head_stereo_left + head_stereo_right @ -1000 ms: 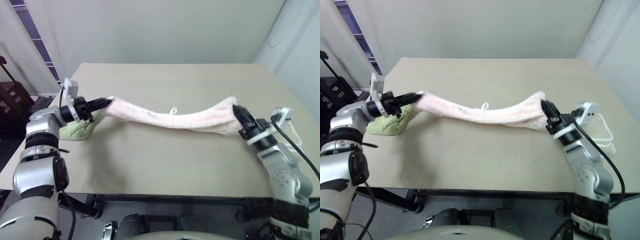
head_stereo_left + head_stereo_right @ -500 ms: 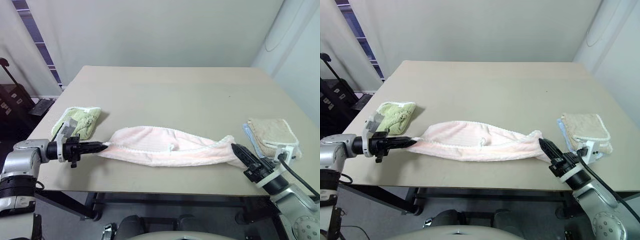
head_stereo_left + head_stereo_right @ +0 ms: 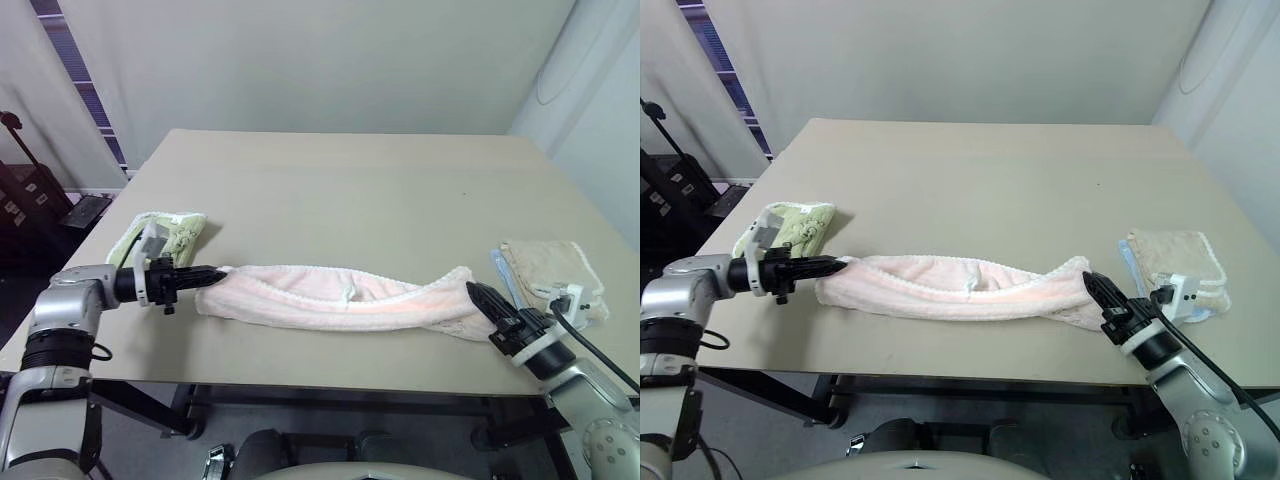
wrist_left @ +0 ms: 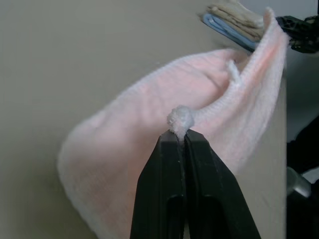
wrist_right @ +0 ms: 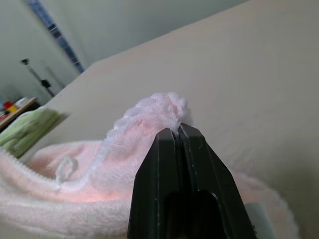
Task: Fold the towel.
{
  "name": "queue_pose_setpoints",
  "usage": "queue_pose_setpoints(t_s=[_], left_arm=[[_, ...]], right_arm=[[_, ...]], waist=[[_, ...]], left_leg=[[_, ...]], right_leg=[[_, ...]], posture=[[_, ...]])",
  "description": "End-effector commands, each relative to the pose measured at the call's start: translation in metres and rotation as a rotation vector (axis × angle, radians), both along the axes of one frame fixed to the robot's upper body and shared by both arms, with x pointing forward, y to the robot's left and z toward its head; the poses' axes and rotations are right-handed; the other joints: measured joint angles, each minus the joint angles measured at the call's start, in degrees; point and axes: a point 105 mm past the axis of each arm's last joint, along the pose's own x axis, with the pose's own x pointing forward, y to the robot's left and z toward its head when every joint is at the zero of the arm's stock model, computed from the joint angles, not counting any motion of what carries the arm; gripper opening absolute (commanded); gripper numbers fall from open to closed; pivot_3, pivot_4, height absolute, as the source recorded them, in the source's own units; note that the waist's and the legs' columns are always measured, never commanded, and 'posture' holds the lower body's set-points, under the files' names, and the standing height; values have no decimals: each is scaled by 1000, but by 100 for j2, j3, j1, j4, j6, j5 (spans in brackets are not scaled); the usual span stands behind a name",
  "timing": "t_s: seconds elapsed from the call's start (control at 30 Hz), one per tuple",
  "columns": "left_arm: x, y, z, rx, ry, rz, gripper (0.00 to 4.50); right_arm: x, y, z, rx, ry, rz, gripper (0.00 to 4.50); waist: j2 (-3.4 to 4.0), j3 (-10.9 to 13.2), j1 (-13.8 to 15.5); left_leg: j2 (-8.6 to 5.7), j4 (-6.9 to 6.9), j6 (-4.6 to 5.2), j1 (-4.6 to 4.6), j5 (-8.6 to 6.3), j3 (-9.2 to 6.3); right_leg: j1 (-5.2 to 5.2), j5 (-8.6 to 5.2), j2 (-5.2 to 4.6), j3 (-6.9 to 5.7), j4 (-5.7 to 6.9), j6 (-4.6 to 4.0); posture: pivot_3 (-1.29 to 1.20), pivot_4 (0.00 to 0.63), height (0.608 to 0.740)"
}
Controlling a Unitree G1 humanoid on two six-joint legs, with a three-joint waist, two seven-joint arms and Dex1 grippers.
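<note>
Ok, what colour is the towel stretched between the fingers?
Pale pink with a white stitched edge, the towel shows best in the left wrist view.

Towel (image 3: 335, 298): pale pink terry, white stitched edge, small white loop tag (image 3: 348, 294). Left gripper (image 3: 213, 271) and right gripper (image 3: 473, 291): black fingers. Table (image 3: 340, 190): plain beige. Second towel (image 3: 168, 232) by the left arm: light green. Stack (image 3: 555, 272) by the right arm: beige over pale blue.
</note>
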Motion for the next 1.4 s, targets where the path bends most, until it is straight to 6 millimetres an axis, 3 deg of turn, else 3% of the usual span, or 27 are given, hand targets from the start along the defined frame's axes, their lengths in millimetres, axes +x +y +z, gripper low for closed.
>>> queue_pose_setpoints(t_s=[0.03, 0.4, 0.53, 0.73, 1.17, 1.27, 1.4], left_arm=[[16, -1, 5, 29, -56, 30, 13], [28, 11, 7, 11, -67, 97, 13], [32, 14, -1, 30, -76, 148, 13], [53, 12, -9, 52, -126, 300, 13], [59, 3, -21, 61, -124, 341, 13], [62, 1, -18, 39, -130, 348, 715], [66, 0, -13, 26, -142, 371, 2144]], right_arm=[[9, -11, 3, -24, -32, -81, 0], [14, -31, -3, -31, -32, -231, 0], [17, -28, -4, -24, -33, -220, 0], [29, -21, -10, -25, -19, -203, 0], [34, -15, -27, -44, 79, -160, 0], [36, -8, -22, -33, 56, -121, 671], [39, -2, -19, -34, 54, -88, 2109]], waist=[[-1, -1, 32], [-2, -1, 64], [-3, -2, 65], [-10, -3, 73], [-10, -3, 68], [-10, -3, 65], [-10, -3, 69]], left_leg=[[0, -2, 5, -3, 0, 2], [4, 13, 17, -43, 2, -2], [3, 19, 17, -40, 2, -2], [3, 25, 18, -39, 2, -2], [3, 22, 19, -41, 2, -2], [3, 24, 19, -41, 2, -1], [3, 23, 19, -41, 2, -2]], right_leg=[[0, 1, 1, 0, 0, 3], [-17, 6, 19, -3, 14, 23], [-11, 10, 16, -3, 14, 27], [-10, 14, 16, -3, 18, 35], [-12, 14, 20, -3, 19, 36], [-12, 15, 19, -3, 20, 36], [-13, 15, 19, -3, 21, 36]], posture=[[0, 0, 740], [0, 0, 740], [0, 0, 740], [0, 0, 740], [0, 0, 740], [0, 0, 740], [0, 0, 740]])
